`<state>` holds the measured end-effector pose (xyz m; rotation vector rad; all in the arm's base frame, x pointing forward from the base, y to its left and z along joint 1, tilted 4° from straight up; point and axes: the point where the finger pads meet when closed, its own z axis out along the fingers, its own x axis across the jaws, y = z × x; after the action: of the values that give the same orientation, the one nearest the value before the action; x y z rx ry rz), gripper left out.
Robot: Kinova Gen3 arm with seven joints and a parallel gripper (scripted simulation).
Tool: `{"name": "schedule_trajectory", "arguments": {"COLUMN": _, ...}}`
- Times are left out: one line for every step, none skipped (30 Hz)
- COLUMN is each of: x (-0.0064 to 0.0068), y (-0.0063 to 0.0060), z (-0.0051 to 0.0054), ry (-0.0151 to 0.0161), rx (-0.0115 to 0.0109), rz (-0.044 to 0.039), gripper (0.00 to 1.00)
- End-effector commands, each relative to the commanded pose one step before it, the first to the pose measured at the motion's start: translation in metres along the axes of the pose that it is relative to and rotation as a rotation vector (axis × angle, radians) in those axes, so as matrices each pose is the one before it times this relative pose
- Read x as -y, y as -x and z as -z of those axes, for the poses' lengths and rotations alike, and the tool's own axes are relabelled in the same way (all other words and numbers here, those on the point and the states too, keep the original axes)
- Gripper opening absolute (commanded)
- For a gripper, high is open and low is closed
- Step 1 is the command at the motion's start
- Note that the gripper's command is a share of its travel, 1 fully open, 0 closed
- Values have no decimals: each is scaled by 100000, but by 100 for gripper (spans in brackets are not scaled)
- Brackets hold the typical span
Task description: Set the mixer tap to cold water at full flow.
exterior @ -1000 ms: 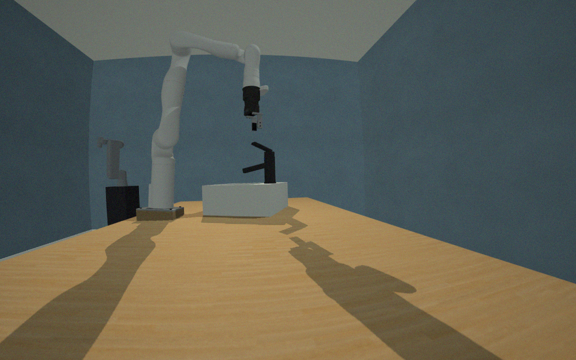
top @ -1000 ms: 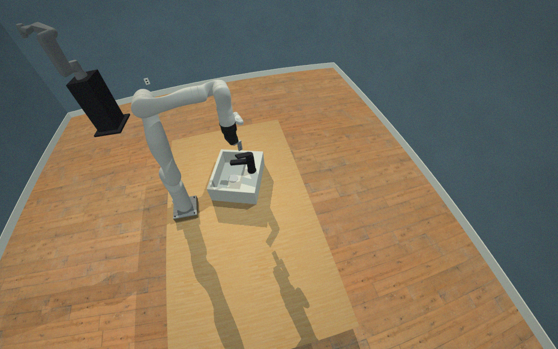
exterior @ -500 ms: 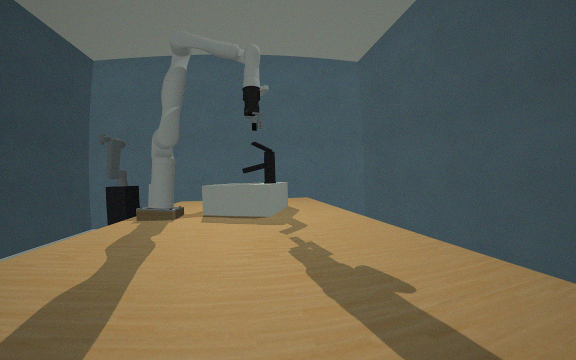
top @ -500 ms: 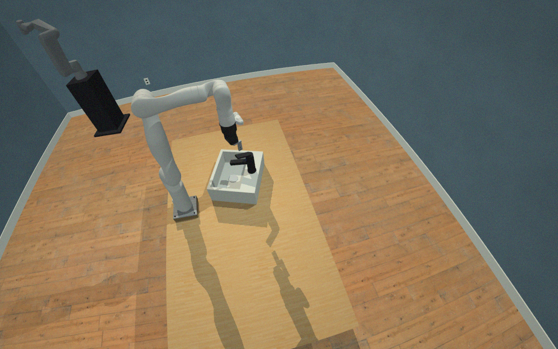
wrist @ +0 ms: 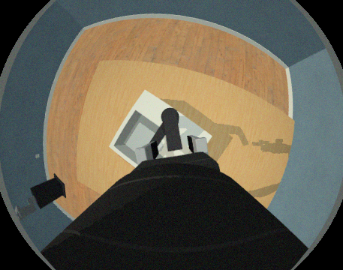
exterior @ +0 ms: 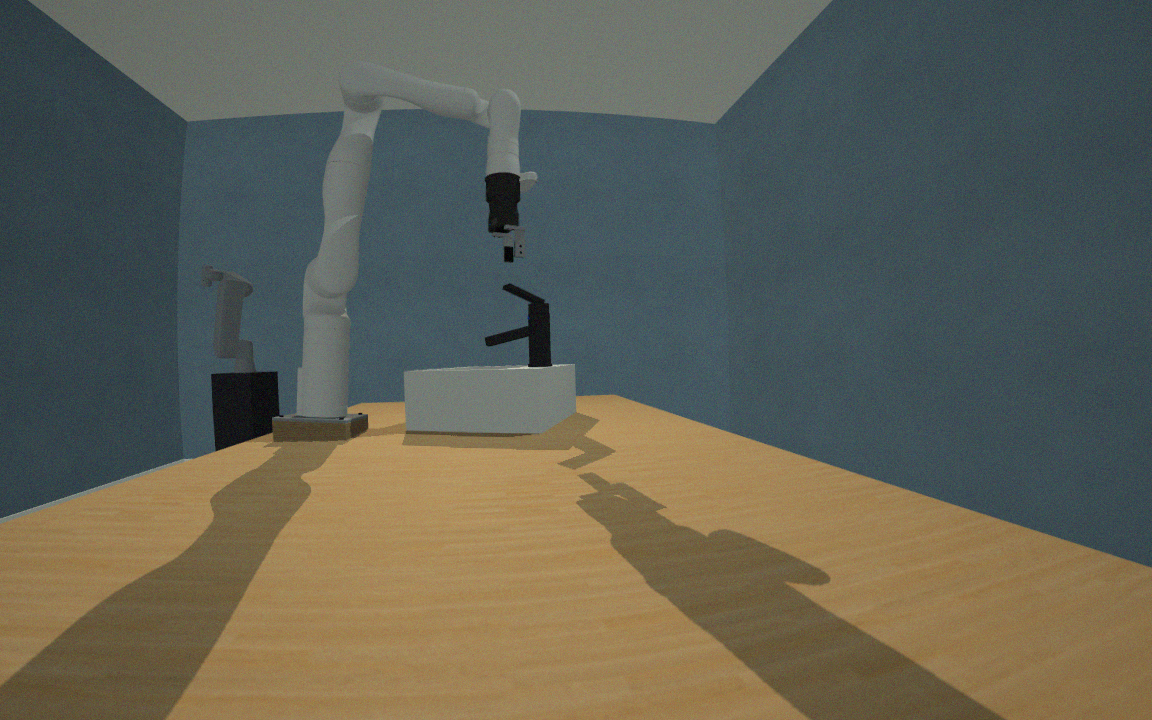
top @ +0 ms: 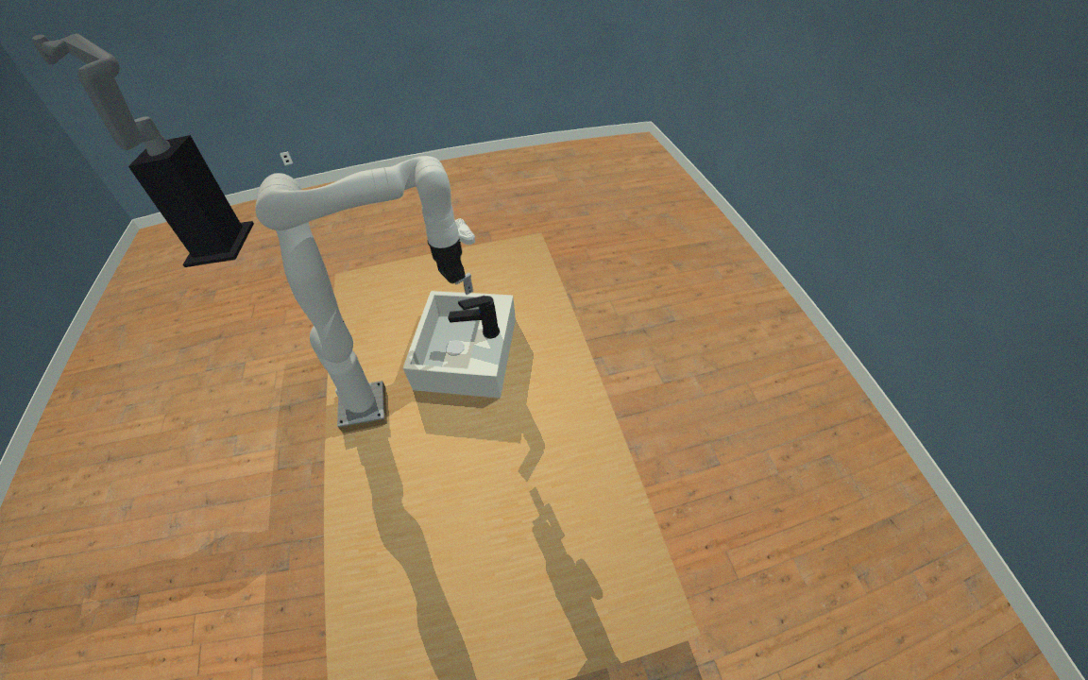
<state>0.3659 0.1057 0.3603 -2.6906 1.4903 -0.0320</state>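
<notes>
A matte black mixer tap [exterior: 538, 333] with a plain cylindrical body stands at the right edge of a white, box-shaped basin [exterior: 489, 398]. The basin has flat, smooth walls and square corners, and it rests on a pale, fine-grained wooden table top [exterior: 562, 573]. The tap's flat, bar-like lever [exterior: 522, 293] is tilted up and points out over the bowl on the same side as the straight, slim spout [exterior: 506, 337] beneath it. Red and blue dots cannot be made out at this size, and no writing or brand mark is readable anywhere.

The gripper [exterior: 512, 248] hangs pointing down, above the lever and clear of it. Its jaws are spread to their full width with nothing between them. In the wrist view the grey fingers flank the dark lever from above. The arm [top: 309, 279] is glossy white with rounded links and a black wrist section, bolted to a grey square base plate [top: 378, 390].

Around the table lies a plank floor [top: 785, 439] of knotty, reddish-brown boards. A second, grey arm [top: 104, 96] stands on a black rectangular pedestal [top: 189, 202] in the corner, against blue walls.
</notes>
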Motion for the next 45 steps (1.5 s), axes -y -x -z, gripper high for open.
{"name": "schedule_trajectory", "arguments": {"x": -16, "y": -6, "z": -114, "ry": -25, "rx": 15, "rz": -13, "gripper": 100}}
{"name": "schedule_trajectory", "arguments": {"x": 0, "y": -1, "z": -73, "ry": 1, "rx": 5, "rz": 3, "gripper": 100}}
{"name": "schedule_trajectory", "arguments": {"x": 0, "y": -1, "z": -81, "ry": 1, "rx": 4, "rz": 3, "gripper": 100}}
{"name": "schedule_trajectory", "arguments": {"x": 1, "y": -2, "z": -87, "ry": 0, "rx": 0, "rz": 0, "gripper": 100}}
{"name": "schedule_trajectory", "arguments": {"x": 1, "y": -2, "z": -95, "ry": 0, "rx": 0, "rz": 0, "gripper": 100}}
{"name": "schedule_trajectory", "arguments": {"x": 0, "y": -2, "z": -102, "ry": 0, "rx": 0, "rz": 0, "gripper": 100}}
{"name": "schedule_trajectory", "arguments": {"x": 0, "y": -2, "z": -108, "ry": 0, "rx": 0, "rz": 0, "gripper": 100}}
{"name": "schedule_trajectory", "arguments": {"x": 0, "y": -2, "z": -114, "ry": 0, "rx": 0, "rz": 0, "gripper": 100}}
{"name": "schedule_trajectory", "arguments": {"x": 1, "y": -2, "z": -120, "ry": 0, "rx": 0, "rz": 0, "gripper": 100}}
{"name": "schedule_trajectory", "arguments": {"x": 1, "y": -2, "z": -126, "ry": 0, "rx": 0, "rz": 0, "gripper": 100}}
{"name": "schedule_trajectory", "arguments": {"x": 0, "y": 0, "z": 0, "ry": 0, "rx": 0, "rz": 0, "gripper": 100}}
{"name": "schedule_trajectory", "arguments": {"x": 0, "y": 0, "z": 0, "ry": 0, "rx": 0, "rz": 0, "gripper": 100}}
{"name": "schedule_trajectory", "arguments": {"x": 0, "y": -2, "z": -131, "ry": 0, "rx": 0, "rz": 0, "gripper": 100}}
{"name": "schedule_trajectory", "arguments": {"x": 1, "y": -2, "z": -135, "ry": 0, "rx": 0, "rz": 0, "gripper": 100}}
{"name": "schedule_trajectory", "arguments": {"x": 1, "y": -2, "z": -139, "ry": 0, "rx": 0, "rz": 0, "gripper": 100}}
{"name": "schedule_trajectory", "arguments": {"x": 0, "y": -2, "z": -142, "ry": 0, "rx": 0, "rz": 0, "gripper": 100}}
{"name": "schedule_trajectory", "arguments": {"x": 0, "y": -2, "z": -145, "ry": 0, "rx": 0, "rz": 0, "gripper": 100}}
{"name": "schedule_trajectory", "arguments": {"x": 1, "y": -3, "z": -147, "ry": 0, "rx": 0, "rz": 0, "gripper": 100}}
{"name": "schedule_trajectory", "arguments": {"x": 1, "y": -3, "z": -148, "ry": 0, "rx": 0, "rz": 0, "gripper": 100}}
{"name": "schedule_trajectory", "arguments": {"x": 0, "y": -2, "z": -148, "ry": 0, "rx": 0, "rz": 0, "gripper": 100}}
{"name": "schedule_trajectory", "arguments": {"x": 1, "y": -3, "z": -149, "ry": 0, "rx": 0, "rz": 0, "gripper": 100}}
{"name": "schedule_trajectory", "arguments": {"x": 1, "y": -3, "z": -148, "ry": 0, "rx": 0, "rz": 0, "gripper": 100}}
{"name": "schedule_trajectory", "arguments": {"x": 0, "y": -2, "z": -146, "ry": 0, "rx": 0, "rz": 0, "gripper": 100}}
{"name": "schedule_trajectory", "arguments": {"x": 1, "y": -3, "z": -144, "ry": 0, "rx": 0, "rz": 0, "gripper": 100}}
{"name": "schedule_trajectory", "arguments": {"x": 1, "y": -2, "z": -142, "ry": 0, "rx": 0, "rz": 0, "gripper": 100}}
{"name": "schedule_trajectory", "arguments": {"x": 0, "y": -2, "z": -139, "ry": 0, "rx": 0, "rz": 0, "gripper": 100}}
{"name": "schedule_trajectory", "arguments": {"x": 0, "y": -2, "z": -135, "ry": 0, "rx": 0, "rz": 0, "gripper": 100}}
{"name": "schedule_trajectory", "arguments": {"x": 0, "y": 0, "z": 0, "ry": 0, "rx": 0, "rz": 0, "gripper": 100}}
{"name": "schedule_trajectory", "arguments": {"x": 0, "y": 0, "z": 0, "ry": 0, "rx": 0, "rz": 0, "gripper": 100}}
{"name": "schedule_trajectory", "arguments": {"x": 1, "y": -2, "z": -130, "ry": 0, "rx": 0, "rz": 0, "gripper": 100}}
{"name": "schedule_trajectory", "arguments": {"x": 0, "y": -2, "z": -125, "ry": 0, "rx": 0, "rz": 0, "gripper": 100}}
{"name": "schedule_trajectory", "arguments": {"x": 0, "y": -2, "z": -120, "ry": 0, "rx": 0, "rz": 0, "gripper": 100}}
{"name": "schedule_trajectory", "arguments": {"x": 1, "y": -2, "z": -114, "ry": 0, "rx": 0, "rz": 0, "gripper": 100}}
{"name": "schedule_trajectory", "arguments": {"x": 1, "y": -2, "z": -108, "ry": 0, "rx": 0, "rz": 0, "gripper": 100}}
{"name": "schedule_trajectory", "arguments": {"x": 0, "y": -2, "z": -101, "ry": 0, "rx": 0, "rz": 0, "gripper": 100}}
{"name": "schedule_trajectory", "arguments": {"x": 0, "y": -2, "z": -94, "ry": 0, "rx": 0, "rz": 0, "gripper": 100}}
{"name": "schedule_trajectory", "arguments": {"x": 0, "y": -1, "z": -87, "ry": 0, "rx": 0, "rz": 0, "gripper": 100}}
{"name": "schedule_trajectory", "arguments": {"x": 1, "y": -1, "z": -80, "ry": 0, "rx": 0, "rz": 0, "gripper": 100}}
{"name": "schedule_trajectory", "arguments": {"x": 1, "y": -1, "z": -72, "ry": 0, "rx": 0, "rz": 0, "gripper": 100}}
{"name": "schedule_trajectory", "arguments": {"x": 0, "y": -1, "z": -64, "ry": 0, "rx": 0, "rz": 0, "gripper": 100}}
{"name": "schedule_trajectory", "arguments": {"x": 0, "y": -1, "z": -57, "ry": 0, "rx": 0, "rz": 0, "gripper": 100}}
{"name": "schedule_trajectory", "arguments": {"x": 0, "y": -1, "z": -49, "ry": 0, "rx": 0, "rz": 0, "gripper": 100}}
{"name": "schedule_trajectory", "arguments": {"x": 0, "y": -1, "z": -42, "ry": 0, "rx": 0, "rz": 0, "gripper": 100}}
{"name": "schedule_trajectory", "arguments": {"x": 0, "y": -1, "z": -35, "ry": 0, "rx": 0, "rz": 0, "gripper": 100}}
{"name": "schedule_trajectory", "arguments": {"x": 0, "y": 0, "z": 0, "ry": 0, "rx": 0, "rz": 0, "gripper": 100}}
